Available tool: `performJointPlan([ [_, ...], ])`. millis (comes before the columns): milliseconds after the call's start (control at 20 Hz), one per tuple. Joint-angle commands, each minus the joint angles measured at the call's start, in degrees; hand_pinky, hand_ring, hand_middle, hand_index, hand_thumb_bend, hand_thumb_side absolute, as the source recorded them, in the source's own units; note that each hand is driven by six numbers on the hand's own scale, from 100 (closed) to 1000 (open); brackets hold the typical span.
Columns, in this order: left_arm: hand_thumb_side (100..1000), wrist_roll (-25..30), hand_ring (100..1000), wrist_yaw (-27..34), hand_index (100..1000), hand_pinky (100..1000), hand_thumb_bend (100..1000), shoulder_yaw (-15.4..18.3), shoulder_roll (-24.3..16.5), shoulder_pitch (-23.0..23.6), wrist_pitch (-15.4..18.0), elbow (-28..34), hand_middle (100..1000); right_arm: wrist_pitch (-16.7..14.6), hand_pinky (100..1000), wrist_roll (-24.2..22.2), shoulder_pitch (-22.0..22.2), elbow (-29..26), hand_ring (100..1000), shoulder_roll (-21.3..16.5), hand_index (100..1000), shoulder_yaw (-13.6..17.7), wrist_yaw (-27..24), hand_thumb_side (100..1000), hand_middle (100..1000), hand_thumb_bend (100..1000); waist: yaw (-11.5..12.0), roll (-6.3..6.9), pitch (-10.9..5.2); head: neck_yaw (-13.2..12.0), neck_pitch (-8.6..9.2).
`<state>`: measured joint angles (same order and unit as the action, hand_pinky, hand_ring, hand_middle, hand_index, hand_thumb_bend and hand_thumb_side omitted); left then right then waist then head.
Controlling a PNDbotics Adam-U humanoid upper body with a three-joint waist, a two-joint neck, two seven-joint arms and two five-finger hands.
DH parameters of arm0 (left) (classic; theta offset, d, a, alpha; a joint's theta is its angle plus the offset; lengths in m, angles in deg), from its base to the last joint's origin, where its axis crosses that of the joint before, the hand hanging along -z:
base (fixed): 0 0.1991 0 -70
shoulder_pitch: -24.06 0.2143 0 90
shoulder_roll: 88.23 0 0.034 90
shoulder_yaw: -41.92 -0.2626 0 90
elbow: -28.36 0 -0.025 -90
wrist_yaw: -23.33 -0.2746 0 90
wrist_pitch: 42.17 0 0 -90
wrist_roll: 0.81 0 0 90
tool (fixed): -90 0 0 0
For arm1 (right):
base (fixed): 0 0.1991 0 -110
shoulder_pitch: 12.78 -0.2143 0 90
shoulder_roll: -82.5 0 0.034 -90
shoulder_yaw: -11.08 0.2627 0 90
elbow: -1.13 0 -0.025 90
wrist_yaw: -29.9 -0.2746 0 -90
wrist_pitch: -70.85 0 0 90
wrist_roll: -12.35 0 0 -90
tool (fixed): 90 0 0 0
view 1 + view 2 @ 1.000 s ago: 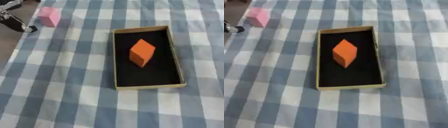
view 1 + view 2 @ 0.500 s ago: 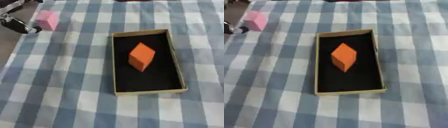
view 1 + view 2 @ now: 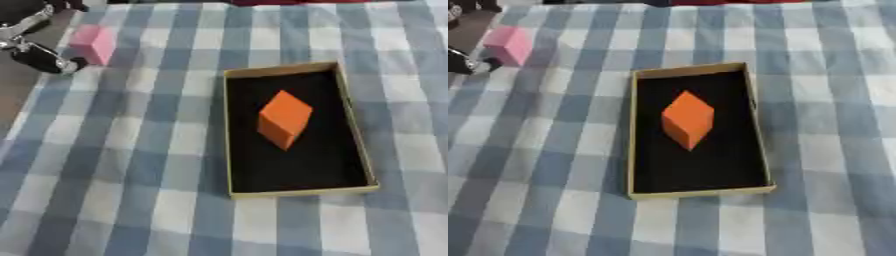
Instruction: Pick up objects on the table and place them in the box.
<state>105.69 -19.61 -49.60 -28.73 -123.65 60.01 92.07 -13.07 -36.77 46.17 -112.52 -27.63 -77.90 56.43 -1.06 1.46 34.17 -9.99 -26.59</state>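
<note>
Box [image 3: 231, 150] occupies the tablecloth's [image 3: 131, 175] centre-right, orange block [image 3: 284, 119] inside. Pink block [image 3: 94, 44] stands near the far-left corner, left hand [image 3: 39, 55] just beside it. Near edge and left side unobstructed.

Place: cannot tell whether home or lab | Seen: blue-and-white checked tablecloth [image 3: 131, 165] covering table | bare dark floor [image 3: 17, 95] just beyond cloth's edge, below left hand [image 3: 39, 55]

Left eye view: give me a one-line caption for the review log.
Orange block lies in the open box on the checked cloth; pink block waits outside, left robot hand beside it.
</note>
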Motion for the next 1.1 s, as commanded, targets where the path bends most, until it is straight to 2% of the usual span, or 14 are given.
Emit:
performJointPlan([
  [50, 100, -0.39, 990, -0.14, 919, 874, 412, 0.87, -2.34, -1.06, -0.09, -0.24, 905, -0.05, 777, 0.15, -0.63, -0.94, 736, -1.97, 789, 0.33, -0.29, 1000, 721, 136, -0.07, 0.09, -1.28, -0.49, 1.09],
  [350, 100, 1.25, 985, 0.27, 910, 862, 371, 0.84, -2.17, -0.9, 0.74, -1.08, 914, -0.03, 777, 0.19, -0.65, -0.94, 736, -1.99, 789, 0.39, -0.34, 1000, 718, 138, -0.35, 0.08, -0.84, -0.91, 1.71],
  [550, 100, 1.61, 970, 0.25, 901, 844, 346, 0.96, -2.12, -0.81, 0.95, -1.35, 890, 0.03, 778, 0.25, -0.59, -0.94, 736, -2.03, 789, 0.48, -0.36, 1000, 716, 137, -0.48, 0.02, -0.66, -1.12, 2.01],
  [650, 100, 1.68, 956, 0.27, 897, 826, 332, 0.99, -2.06, -0.76, 1.02, -1.5, 868, 0.05, 778, 0.26, -0.57, -0.94, 736, -2.02, 789, 0.5, -0.36, 1000, 715, 137, -0.52, 0.0, -0.62, -1.17, 2.11],
  [950, 100, 1.0, 856, 0.51, 851, 738, 274, 1.11, -1.86, -0.8, 0.96, -1.73, 723, 0.15, 778, 0.29, -0.5, -0.94, 737, -2.07, 790, 0.53, -0.34, 1000, 715, 136, -0.47, -0.09, -0.55, -1.24, 2.12],
  [1100, 100, 0.26, 829, 0.6, 836, 721, 257, 1.09, -1.79, -0.8, 0.77, -1.85, 697, 0.21, 779, 0.3, -0.45, -0.94, 737, -2.09, 790, 0.53, -0.33, 1000, 714, 136, -0.43, -0.11, -0.58, -1.27, 2.01],
])
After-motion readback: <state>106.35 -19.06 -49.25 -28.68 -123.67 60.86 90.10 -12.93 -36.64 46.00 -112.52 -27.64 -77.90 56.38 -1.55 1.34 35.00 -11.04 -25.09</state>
